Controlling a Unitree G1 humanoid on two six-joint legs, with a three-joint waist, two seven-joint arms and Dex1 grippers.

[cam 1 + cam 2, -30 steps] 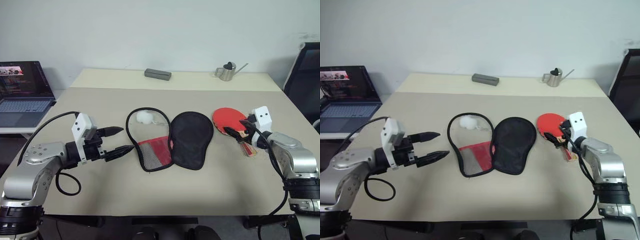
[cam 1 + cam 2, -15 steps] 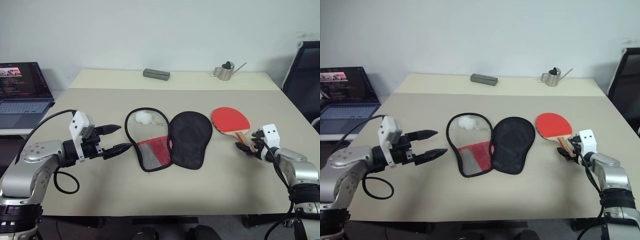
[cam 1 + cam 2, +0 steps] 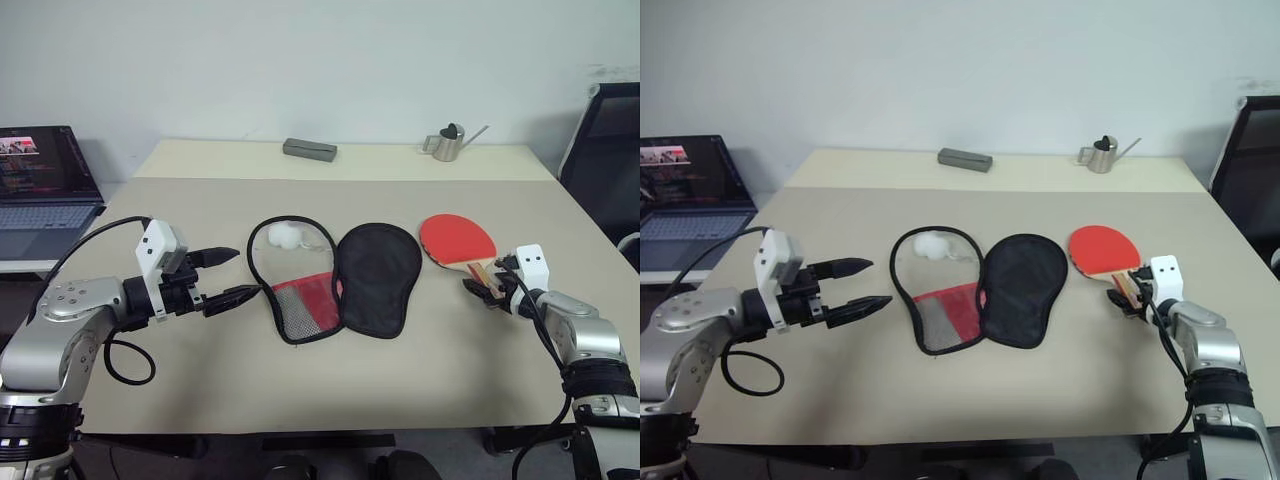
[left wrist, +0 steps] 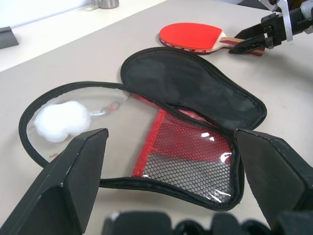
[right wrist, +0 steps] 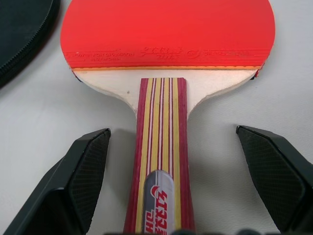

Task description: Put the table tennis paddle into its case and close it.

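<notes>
Paddle point(image 3: 458, 240) flat on the table, right of centre frame, beside the unzipped case point(image 3: 335, 278) | right gripper point(image 5: 172, 181) has dropped low — fingers now spread either side of the handle, nothing gripped | left gripper point(image 3: 226, 277) open, waiting by the case | I'd close on the handle next.

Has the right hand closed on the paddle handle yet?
No, the right hand is open, its fingers apart from the paddle handle.

Red-faced table tennis paddle point(image 3: 458, 240) flat on table, just right of the unzipped, splayed-open black case point(image 3: 340, 278).
</notes>
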